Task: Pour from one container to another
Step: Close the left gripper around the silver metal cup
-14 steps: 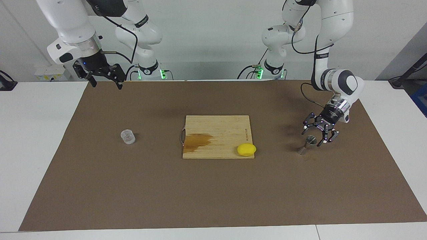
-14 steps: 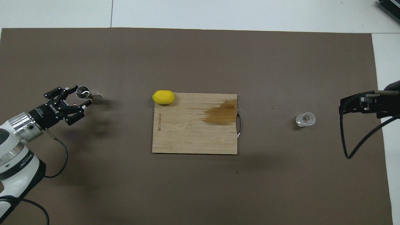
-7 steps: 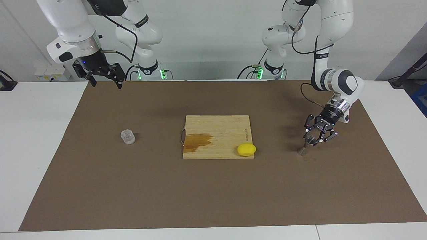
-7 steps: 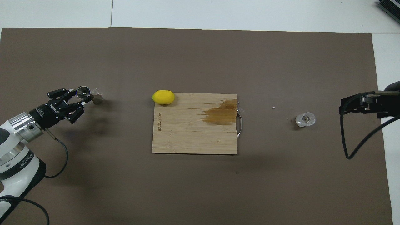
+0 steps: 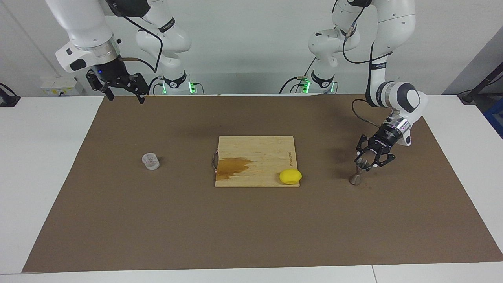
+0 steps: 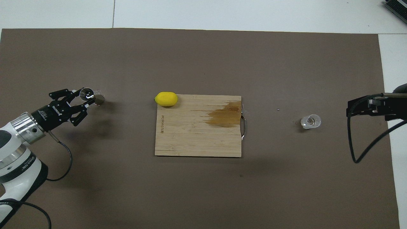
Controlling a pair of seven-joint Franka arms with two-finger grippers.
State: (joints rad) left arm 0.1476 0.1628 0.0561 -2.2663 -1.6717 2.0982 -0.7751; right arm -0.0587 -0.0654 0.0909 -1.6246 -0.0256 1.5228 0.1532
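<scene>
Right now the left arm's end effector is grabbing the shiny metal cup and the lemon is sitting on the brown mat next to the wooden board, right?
Not quite. The lemon sits on the wooden board itself, at one corner, not on the brown mat; the facing view shows it. The rest holds: the left end effector is shut on the shiny metal cup.

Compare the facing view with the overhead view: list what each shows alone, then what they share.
Facing view only: both arms' bases and upper links, and the jigger's hourglass profile standing upright on the mat.
Overhead view only: the open mouths of the jigger and the glass tumbler.
Both: left gripper shut on the jigger's top, right gripper waiting open, lemon on the stained cutting board.
</scene>
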